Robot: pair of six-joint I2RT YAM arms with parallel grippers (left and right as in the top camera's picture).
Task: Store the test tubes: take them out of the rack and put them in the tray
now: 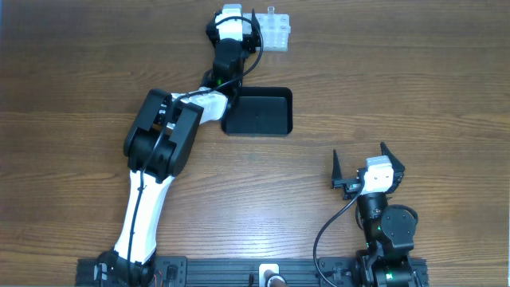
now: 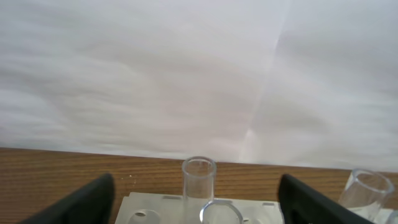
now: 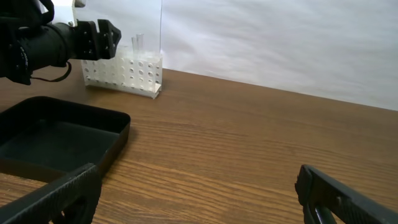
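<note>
While the left gripper [image 2: 196, 190] hangs at the rack [image 1: 276, 33] by the far edge of the bench [image 1: 414, 72], its jaws are released and stand wide. One is on each side of an upright test tube [image 2: 199, 175], and as far as the wrist view tells they touch neither the tube nor the rack. A second tube [image 2: 221, 213] shows its rim just in front of the first in the same rack, and a third tube [image 2: 367, 191] leans off to one side. The black tray [image 1: 263, 115] lies near the rack, toward the middle of the bench. Its floor looks bare, so I judge the storing to be at its very start.

The step in hand looks like the approach to the first pick: the left gripper is lined up on a tube but has not closed on it. The right gripper [image 1: 363, 166] sits well apart from rack and tray, toward the near right corner of the bench, released and with nothing between its fingers.

The next move probably calls for coming down far enough to take the tube below its rim. The gripper needs centring so that the second tube is left outside the jaws. It should then close gently, since the clear wall is likely slick. After that comes a straight lift until the tube is free of its hole, before any swing toward the tray; a sideways pull too soon could tip the light rack.
</note>
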